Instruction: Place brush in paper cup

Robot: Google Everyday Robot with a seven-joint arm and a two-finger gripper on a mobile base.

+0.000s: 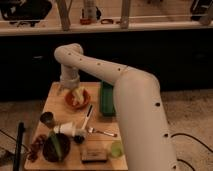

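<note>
The brush [88, 117], a slim pale stick with a dark section, lies on the wooden table [54, 98] just below the red bowl. The white paper cup [65, 129] lies on its side to the lower left of the brush. My gripper [70, 90] hangs from the white arm at the far side of the table, over the left rim of the red bowl [78, 99]. It is well above and behind the brush and the cup, and not touching either.
A small grey metal cup [47, 118] stands left of the paper cup. A silver fork [102, 132] lies right of it. A green box [106, 98], a dark bowl [54, 146], a flat block [94, 152] and a pale green thing [116, 148] share the table.
</note>
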